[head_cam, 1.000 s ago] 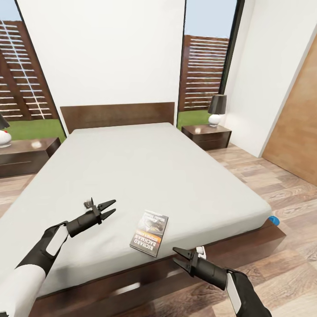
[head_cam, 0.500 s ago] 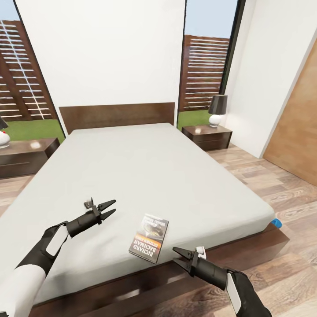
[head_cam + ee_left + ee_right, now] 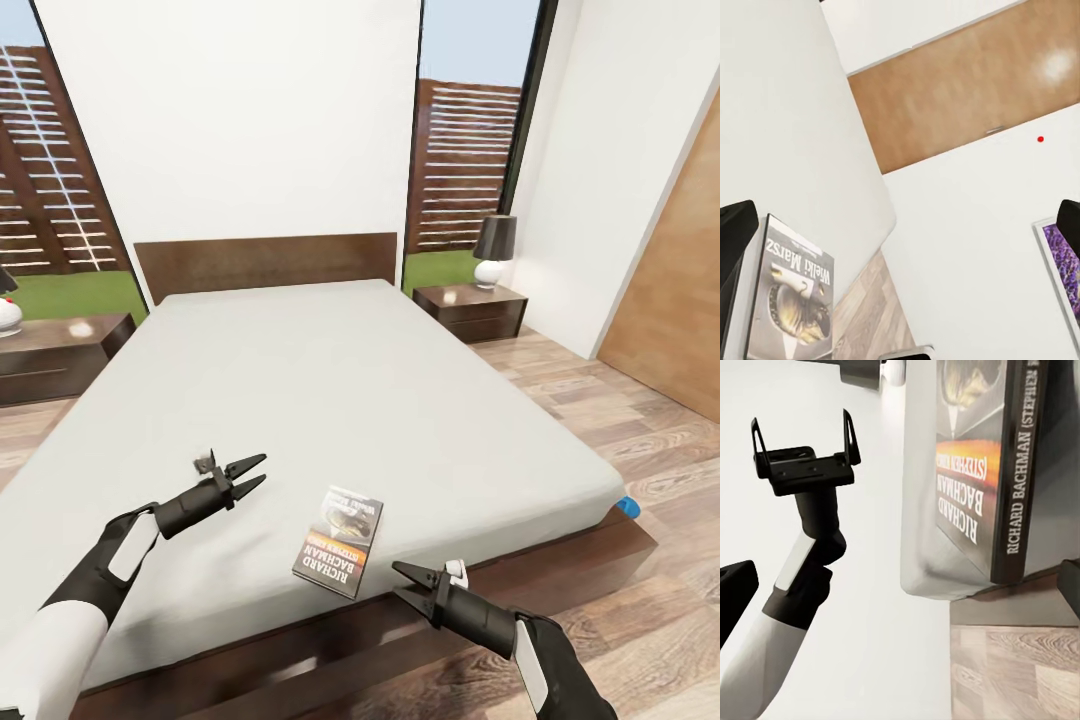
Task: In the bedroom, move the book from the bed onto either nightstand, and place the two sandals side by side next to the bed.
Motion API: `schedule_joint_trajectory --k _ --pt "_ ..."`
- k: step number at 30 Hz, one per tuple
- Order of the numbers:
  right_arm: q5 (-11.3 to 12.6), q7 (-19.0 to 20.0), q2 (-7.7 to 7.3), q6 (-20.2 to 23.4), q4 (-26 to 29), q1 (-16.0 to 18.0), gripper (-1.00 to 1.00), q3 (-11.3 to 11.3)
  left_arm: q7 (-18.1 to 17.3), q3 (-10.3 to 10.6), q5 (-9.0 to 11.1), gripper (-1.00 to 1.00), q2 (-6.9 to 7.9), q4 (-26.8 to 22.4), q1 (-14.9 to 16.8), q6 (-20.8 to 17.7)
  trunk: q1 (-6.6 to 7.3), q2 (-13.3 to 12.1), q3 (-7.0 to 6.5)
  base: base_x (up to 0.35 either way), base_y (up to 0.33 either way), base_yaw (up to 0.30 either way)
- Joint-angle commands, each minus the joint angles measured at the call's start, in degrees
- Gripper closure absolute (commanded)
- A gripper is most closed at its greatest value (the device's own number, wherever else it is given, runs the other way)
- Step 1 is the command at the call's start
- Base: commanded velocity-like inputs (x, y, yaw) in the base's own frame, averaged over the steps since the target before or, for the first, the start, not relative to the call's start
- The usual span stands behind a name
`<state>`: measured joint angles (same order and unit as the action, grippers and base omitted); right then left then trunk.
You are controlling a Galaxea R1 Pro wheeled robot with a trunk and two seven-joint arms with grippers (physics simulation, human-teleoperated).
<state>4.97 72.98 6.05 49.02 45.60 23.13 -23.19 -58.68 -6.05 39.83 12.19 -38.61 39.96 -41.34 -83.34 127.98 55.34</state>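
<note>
Book (image 3: 340, 540) flat on bed (image 3: 330, 390), cover up, close to foot edge, roughly mid-width. Long axis runs approx foot-to-headboard, tilted a bit toward bed's right side at far end; lettering upside down from head view, author name at near end, spine along its right side. Orange band + white text legible in right wrist view (image 3: 979, 472), w/ spine overhanging nothing, just short of wooden frame edge.

Right gripper (image 3: 412, 585) hovering beyond foot edge over frame, near book's near right corner, fingers spread apart, empty, not touching book. Left gripper (image 3: 247, 474) above mattress to book's left, well apart from it, fingers parted, empty; also seen from right wrist cam (image 3: 804, 435).

Blue sandal (image 3: 625, 503) peeking out at bed's near right corner, on floor (image 3: 620, 420), mostly hidden.

Farther back: headboard (image 3: 265, 262) vs white wall. Nightstand (image 3: 470, 309) at bed's far right corner w/ lamp (image 3: 494, 250); another nightstand (image 3: 60, 352) at far left corner. Windows w/ slatted fence (image 3: 465, 165) beyond.
</note>
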Motion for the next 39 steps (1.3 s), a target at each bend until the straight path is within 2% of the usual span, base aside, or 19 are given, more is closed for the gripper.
schedule_joint_trajectory --k 1,9,12,17,21,39 --pt "-0.05 0.15 0.07 0.37 0.02 0.01 -1.0 -0.19 -0.03 0.01 0.2 -1.0 -0.02 0.02 0.03 -0.4 0.01 0.02 0.05 0.0 0.0 0.0" --pt "-0.1 0.11 0.1 0.37 -0.09 0.04 -1.0 -0.19 0.03 0.07 0.16 -1.0 -0.06 0.02 0.03 -0.36 0.01 0.02 0.05 0.0 0.0 0.0" --pt "-0.28 0.07 0.15 0.37 -2.9 0.06 -1.0 -0.09 0.05 0.09 0.16 -1.0 -0.06 0.02 0.03 -0.37 0.01 0.02 0.05 0.0 0.0 0.0" --pt "-0.39 0.06 0.22 0.34 -5.53 0.07 -1.0 1.8 0.06 0.16 0.16 -1.0 -0.06 0.02 0.03 -0.35 0.01 0.02 0.05 0.0 0.0 0.0" --pt "-0.38 0.06 0.29 0.33 -5.82 0.07 -1.0 2.52 0.06 0.16 0.16 -1.0 -0.06 0.02 0.03 -0.34 0.01 0.02 0.05 0.0 0.0 0.0" --pt "-0.14 0.06 0.28 0.3 -5.79 0.05 -1.0 2.63 0.06 0.16 0.05 -1.0 -0.06 0.02 0.03 -0.32 0.01 0.02 0.15 0.0 0.0 0.0"
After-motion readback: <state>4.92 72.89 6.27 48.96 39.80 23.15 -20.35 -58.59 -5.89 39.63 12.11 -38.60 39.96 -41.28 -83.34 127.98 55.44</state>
